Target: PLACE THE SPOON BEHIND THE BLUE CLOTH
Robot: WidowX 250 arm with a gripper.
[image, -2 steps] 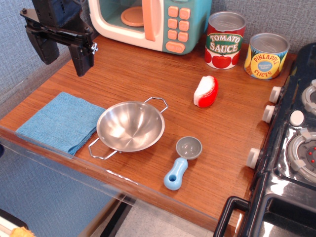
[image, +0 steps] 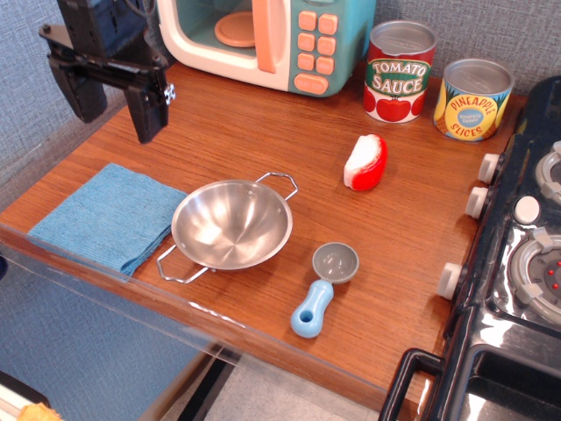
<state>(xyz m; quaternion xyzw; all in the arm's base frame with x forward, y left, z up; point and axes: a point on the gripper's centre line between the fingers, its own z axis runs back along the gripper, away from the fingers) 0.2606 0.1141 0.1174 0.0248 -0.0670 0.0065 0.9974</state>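
The spoon [image: 322, 287] lies on the wooden table near the front edge, grey bowl toward the back, light-blue handle pointing to the front. The blue cloth [image: 103, 216] lies flat at the front left corner. My gripper [image: 114, 110] hangs open and empty above the table's back left, behind the cloth and far left of the spoon. Its two black fingers [image: 145, 112] point down.
A two-handled steel bowl [image: 231, 224] sits between cloth and spoon. A red and white toy [image: 365, 162] lies at mid right. A toy microwave [image: 272, 37], a tomato sauce can [image: 399, 71] and a pineapple can [image: 473, 99] stand at the back. A toy stove [image: 517, 263] is on the right.
The gripper has shifted very slightly down and to the right. Nothing else has moved.
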